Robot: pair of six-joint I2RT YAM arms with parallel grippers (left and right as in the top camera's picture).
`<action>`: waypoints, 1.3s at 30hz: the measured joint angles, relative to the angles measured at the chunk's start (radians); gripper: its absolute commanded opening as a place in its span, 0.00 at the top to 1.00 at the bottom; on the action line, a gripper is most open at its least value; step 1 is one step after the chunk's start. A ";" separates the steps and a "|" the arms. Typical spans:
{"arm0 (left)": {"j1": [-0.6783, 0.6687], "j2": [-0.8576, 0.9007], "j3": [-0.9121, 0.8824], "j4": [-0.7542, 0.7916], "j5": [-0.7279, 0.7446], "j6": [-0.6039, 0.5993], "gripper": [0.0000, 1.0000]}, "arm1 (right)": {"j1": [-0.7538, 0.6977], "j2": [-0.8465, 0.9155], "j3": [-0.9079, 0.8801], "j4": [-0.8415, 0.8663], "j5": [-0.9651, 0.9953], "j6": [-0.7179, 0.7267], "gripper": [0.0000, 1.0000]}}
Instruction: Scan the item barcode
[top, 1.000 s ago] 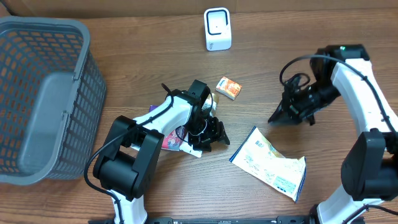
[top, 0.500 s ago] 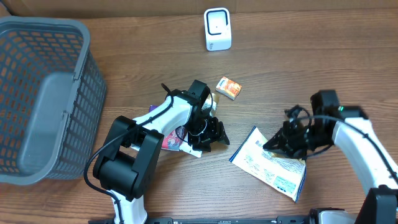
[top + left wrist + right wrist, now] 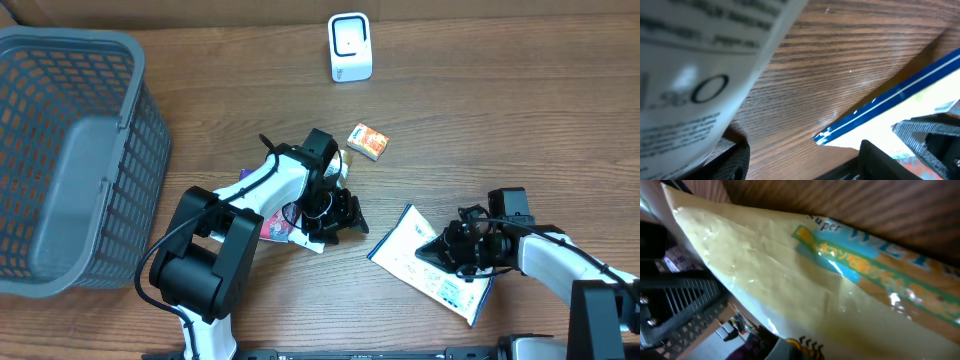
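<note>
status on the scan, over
Left gripper fingers apart, low by pink packet. Right gripper fingers shut, tip at white pouch. Pouch flat, away from scanner. Orange box near the path.

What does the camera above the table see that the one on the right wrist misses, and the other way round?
Only the overhead view shows the grey basket, the white barcode scanner and the small orange box. Only the right wrist view brings the printed lettering on the yellow packet close enough to read "Super". Both show that packet on the wooden table.
</note>
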 measured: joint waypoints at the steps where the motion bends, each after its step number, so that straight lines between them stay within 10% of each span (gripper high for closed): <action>1: 0.000 0.000 0.000 0.000 0.000 0.000 0.36 | 0.000 0.001 -0.002 0.023 0.003 0.010 0.96; 15: 0.000 0.000 0.000 0.000 0.000 0.000 0.36 | 0.000 -0.097 0.109 -0.188 0.023 -0.130 0.93; 19: 0.000 0.000 0.000 0.000 -0.001 0.000 0.36 | 0.000 -0.243 0.224 -0.348 0.025 -0.146 0.00; 28: 0.000 0.000 0.000 0.002 -0.003 0.000 0.36 | 0.000 -0.520 0.348 -0.805 0.220 -0.039 0.00; 39: 0.000 -0.001 -0.001 0.001 0.000 0.031 0.36 | 0.000 -0.692 0.276 -0.887 0.524 0.266 0.00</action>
